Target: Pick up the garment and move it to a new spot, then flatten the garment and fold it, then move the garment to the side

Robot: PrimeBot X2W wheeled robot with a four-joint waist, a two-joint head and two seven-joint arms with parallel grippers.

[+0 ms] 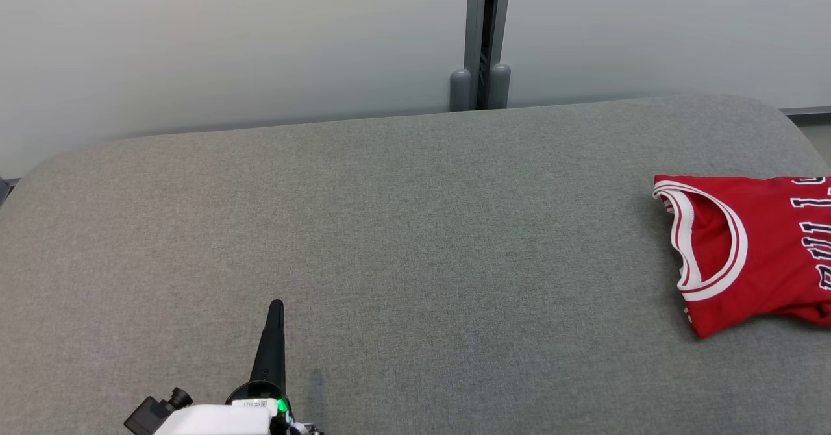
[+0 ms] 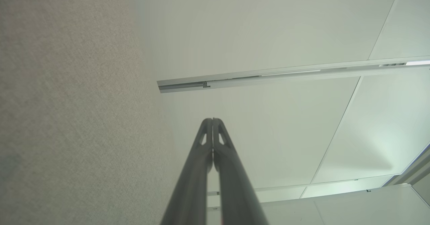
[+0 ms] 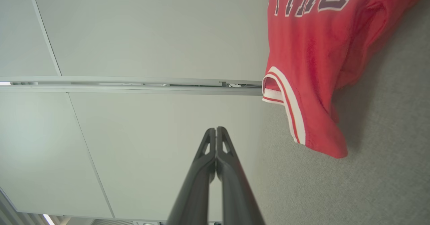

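Two end effectors are hanging shut and empty over a grey cloth-covered table [image 1: 389,227] as a red jersey [image 1: 746,247] is lying at its right side, running out past the head view's right edge. The left end effector [image 1: 276,305] is pointing across bare table, well apart from the jersey, its two dark fingers pressing together along their length in the left wrist view. The right end effector [image 3: 215,128] is likewise sitting closed on nothing, with the jersey's white-trimmed edge near it but not touching.

The jersey is resting mostly flat, its white-banded neck opening [image 1: 711,240] facing the table's middle and its lower corner bunching into soft folds. It is looking thin, light and limp, probably a slick sports knit that is going to sag and slide rather than keep any shape when lifted. The stitched trim at the neckline and shoulder straps is likely offering the firmest edge to pinch. Taking both shoulders at once should keep it spread. A shallow pinch is risking catching the top layer alone.
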